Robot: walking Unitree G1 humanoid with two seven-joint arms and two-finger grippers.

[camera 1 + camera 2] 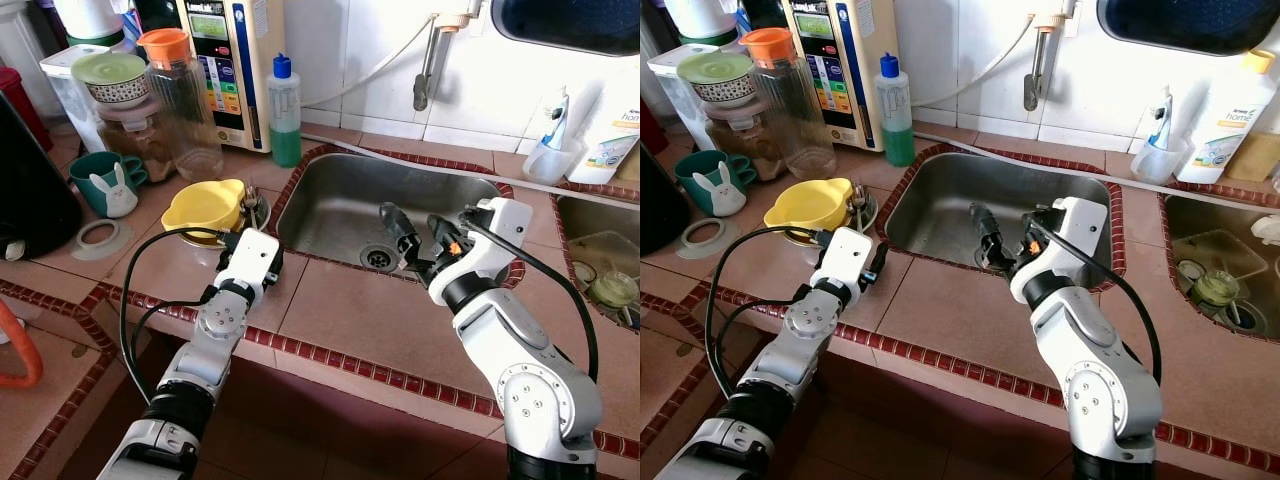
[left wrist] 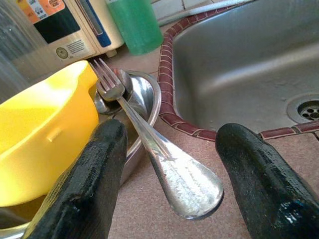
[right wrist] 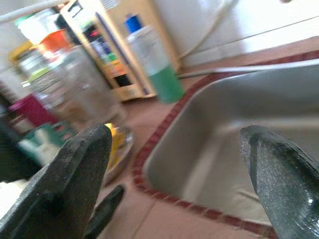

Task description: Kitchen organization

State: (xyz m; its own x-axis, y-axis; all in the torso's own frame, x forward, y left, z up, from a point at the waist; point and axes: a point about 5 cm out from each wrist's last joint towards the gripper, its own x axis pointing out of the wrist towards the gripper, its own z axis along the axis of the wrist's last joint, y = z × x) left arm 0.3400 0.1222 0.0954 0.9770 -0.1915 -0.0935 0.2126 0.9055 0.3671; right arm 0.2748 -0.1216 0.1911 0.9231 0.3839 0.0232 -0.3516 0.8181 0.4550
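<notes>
The sink point(image 1: 340, 200) is brushed steel, dull and faintly streaked. The fork point(image 2: 164, 159) is polished metal, its handle end scuffed and cloudy, lying in a shiny steel bowl point(image 2: 149, 99). Beside it the yellow bowl point(image 2: 35, 134) is smooth, glossy plastic. The desk point(image 1: 350, 320) is matt terracotta tile with a rough red brick-like edging. The left tool point(image 2: 169, 179) has coarse, grainy black rubbery fingers point(image 2: 89, 184). The green bottle point(image 1: 284, 110) is translucent plastic.
</notes>
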